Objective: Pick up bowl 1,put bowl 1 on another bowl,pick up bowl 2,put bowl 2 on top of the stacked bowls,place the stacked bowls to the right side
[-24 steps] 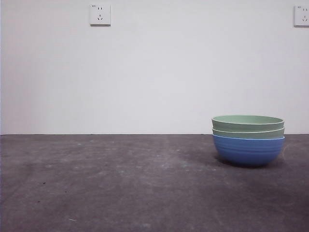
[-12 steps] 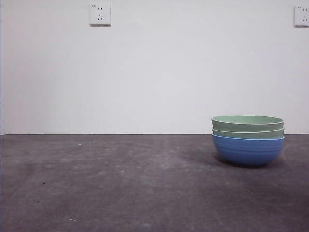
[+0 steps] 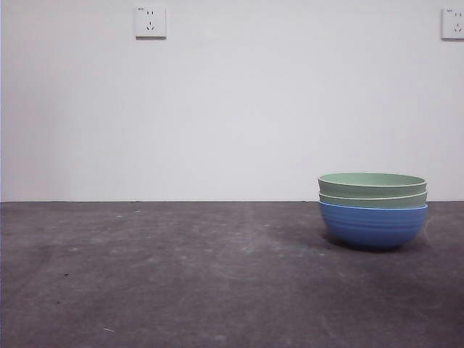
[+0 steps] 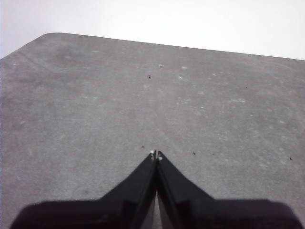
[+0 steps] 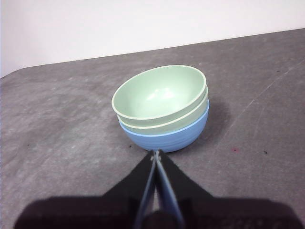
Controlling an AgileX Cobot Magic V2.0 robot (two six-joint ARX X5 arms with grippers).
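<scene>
The stacked bowls (image 3: 373, 210) sit at four o'clock on the table (image 3: 181, 275), two green nested in the blue bowl (image 3: 373, 226). Right gripper (image 5: 156, 153) and left gripper (image 4: 156, 155) hang free, jaws closed and empty; the task looks finished.

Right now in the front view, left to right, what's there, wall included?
Wall socket high on the wall → stacked bowls on the table, two green nested in a blue one → second wall socket at the right edge.

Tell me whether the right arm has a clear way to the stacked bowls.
Probably yes. The right gripper sits shut just short of the stacked bowls, with only bare table between them; it would need to open first.
</scene>
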